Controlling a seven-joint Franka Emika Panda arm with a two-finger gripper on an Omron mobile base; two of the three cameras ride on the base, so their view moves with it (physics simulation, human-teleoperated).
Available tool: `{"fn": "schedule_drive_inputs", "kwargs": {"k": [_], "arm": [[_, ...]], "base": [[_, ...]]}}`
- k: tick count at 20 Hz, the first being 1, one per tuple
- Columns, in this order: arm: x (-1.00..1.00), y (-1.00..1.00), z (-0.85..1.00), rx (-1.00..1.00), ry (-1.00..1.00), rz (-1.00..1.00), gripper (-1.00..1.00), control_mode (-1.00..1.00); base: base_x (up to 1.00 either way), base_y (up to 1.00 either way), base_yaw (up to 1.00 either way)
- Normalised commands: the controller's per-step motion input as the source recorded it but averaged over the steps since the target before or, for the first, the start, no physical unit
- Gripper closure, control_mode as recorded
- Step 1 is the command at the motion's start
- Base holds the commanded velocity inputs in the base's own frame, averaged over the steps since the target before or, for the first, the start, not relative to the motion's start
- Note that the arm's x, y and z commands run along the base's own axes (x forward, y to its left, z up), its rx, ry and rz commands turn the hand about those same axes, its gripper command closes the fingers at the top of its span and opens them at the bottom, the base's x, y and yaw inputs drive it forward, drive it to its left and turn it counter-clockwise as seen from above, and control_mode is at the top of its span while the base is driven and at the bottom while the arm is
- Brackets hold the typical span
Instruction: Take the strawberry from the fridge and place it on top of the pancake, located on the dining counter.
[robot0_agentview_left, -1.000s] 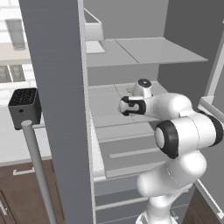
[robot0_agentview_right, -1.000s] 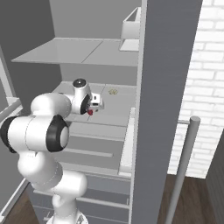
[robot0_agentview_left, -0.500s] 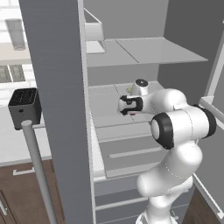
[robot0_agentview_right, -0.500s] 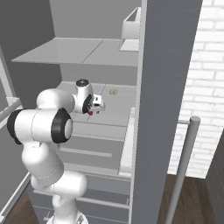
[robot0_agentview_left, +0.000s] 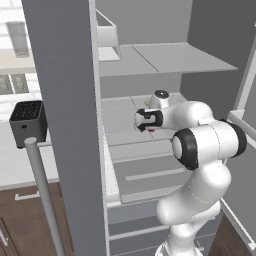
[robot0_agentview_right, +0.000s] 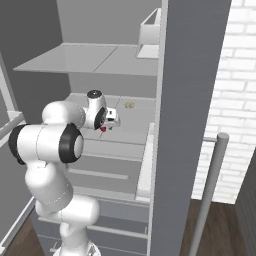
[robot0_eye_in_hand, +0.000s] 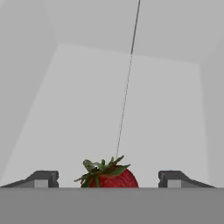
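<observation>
Gripper: I see it (robot0_eye_in_hand: 108, 179) reaching into the fridge (robot0_agentview_left: 65, 100), low over the middle shelf (robot0_agentview_left: 120, 125); in the hand view both tips stand apart with a gap on each side of the fruit, nothing clamped.
Strawberry: sits between the fingers (robot0_eye_in_hand: 43, 178), red with green leaves (robot0_eye_in_hand: 109, 176); I see no contact with either tip.
Left base view: I get the hand side-on, a sliver of red (robot0_agentview_left: 150, 129) just beneath it on the shelf; the near door blocks my left.
Right base view: red spot (robot0_agentview_right: 103, 128) under the hand (robot0_agentview_right: 111, 120); a small pale speck (robot0_agentview_right: 129, 105) lies farther back on the same shelf, beyond the gripper.
Hand view alone: a thin seam line runs down the shelf toward the strawberry.
Upper shelf: above the gripper, a white bin (robot0_agentview_right: 148, 34) on the inside of the open door beside it.
</observation>
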Motion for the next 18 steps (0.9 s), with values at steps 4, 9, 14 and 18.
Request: {"fn": "schedule_drive_inputs", "kwargs": {"k": [4,9,14,18], "arm": [[0.00,0.00,-0.10,0.00,0.00,0.00,1.00,-1.00],[-0.03,0.00,0.00,0.00,0.00,0.00,1.00,-1.00],[-0.36,0.00,0.08,0.00,0.00,-0.11,1.00,-1.00],[-0.89,-0.02,0.42,0.01,0.00,-0.25,1.00,-1.00]], "base": [[0.00,0.00,0.00],[0.00,0.00,0.00],[0.00,0.00,0.00],[0.00,0.00,0.00]]}}
